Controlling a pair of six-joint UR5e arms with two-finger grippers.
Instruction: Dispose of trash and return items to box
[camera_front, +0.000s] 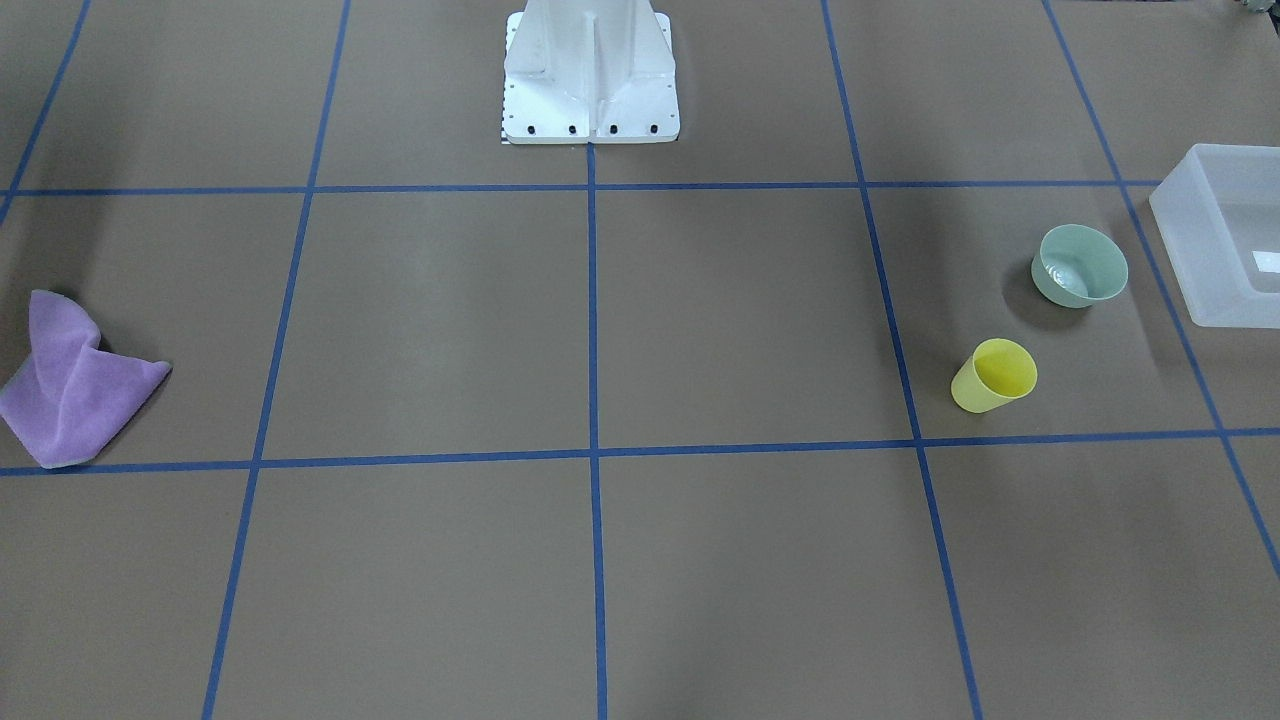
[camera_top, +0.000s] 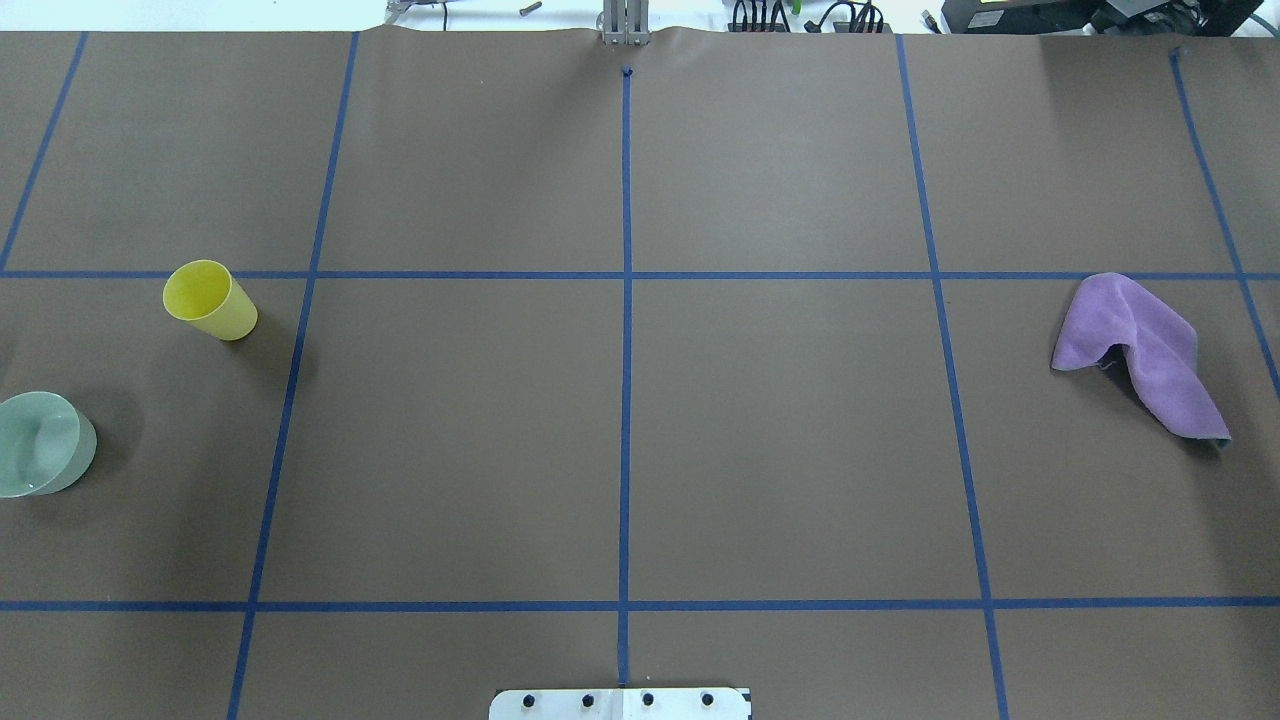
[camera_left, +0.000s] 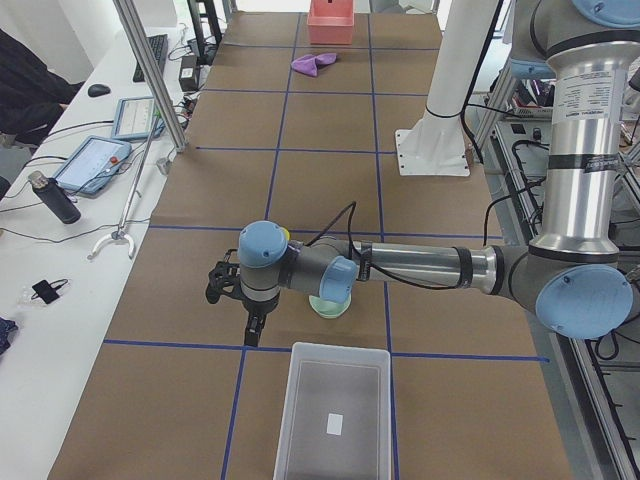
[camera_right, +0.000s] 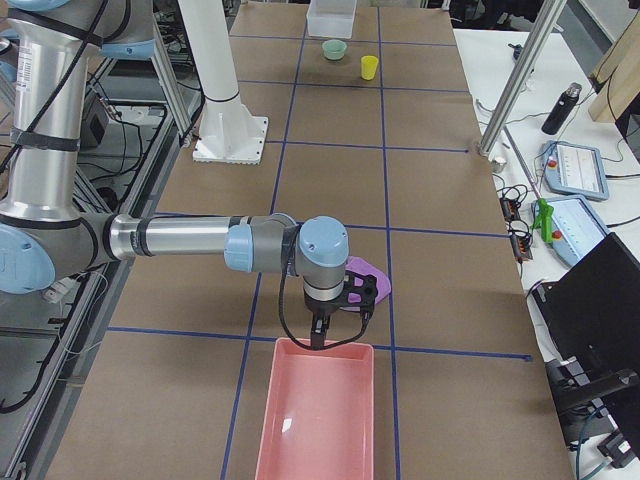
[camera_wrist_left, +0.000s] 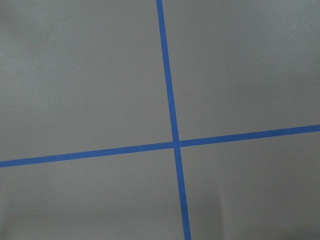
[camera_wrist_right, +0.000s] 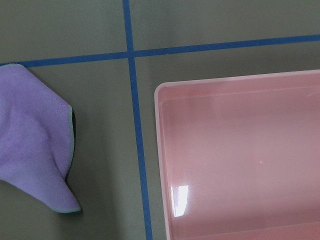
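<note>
The mint-green bowl (camera_front: 1080, 265) stands upright on the table beside the frosted-white box (camera_front: 1225, 235); it also shows in the overhead view (camera_top: 40, 445). The yellow cup (camera_front: 995, 375) stands a little apart from it. The box (camera_left: 335, 410) holds only a small white label. My left gripper (camera_left: 250, 335) hangs above the table by the box's corner, in front of the bowl; I cannot tell if it is open. My right gripper (camera_right: 318, 340) hangs over the edge of the pink tray (camera_right: 318, 410); I cannot tell its state either.
A crumpled purple cloth (camera_wrist_right: 35, 145) lies left of the pink tray (camera_wrist_right: 240, 155) in the right wrist view, and it shows in the overhead view (camera_top: 1140, 350). The white bolted base (camera_front: 590, 80) stands at the robot's side. Blue tape lines grid the brown table.
</note>
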